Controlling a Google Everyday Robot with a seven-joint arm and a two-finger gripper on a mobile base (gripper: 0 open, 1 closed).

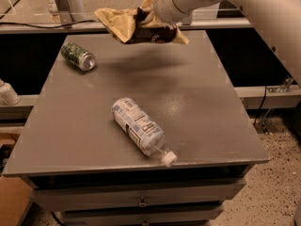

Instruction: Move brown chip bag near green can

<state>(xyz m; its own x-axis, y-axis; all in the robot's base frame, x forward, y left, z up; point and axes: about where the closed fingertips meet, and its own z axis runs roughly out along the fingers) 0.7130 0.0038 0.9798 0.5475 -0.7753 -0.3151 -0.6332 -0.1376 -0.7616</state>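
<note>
Holding the brown chip bag (pixel 126 28) aloft over the table's (pixel 207 102) 12 o'clock edge, gripper (pixel 146 19) clamped on its top. Green can (pixel 77 56) on its side at 10 o'clock, well apart. Capped plastic bottle (pixel 137 125) lying toward 6 o'clock.

The table (pixel 202 107) is viewed by a single camera set high before its front edge and tilted downward from moderate range, so that the gripper (pixel 144 19), clamped on the brown chip bag (pixel 123 26), is framed at the top, beyond the bottle (pixel 138 126) lying nearer the lens.
</note>
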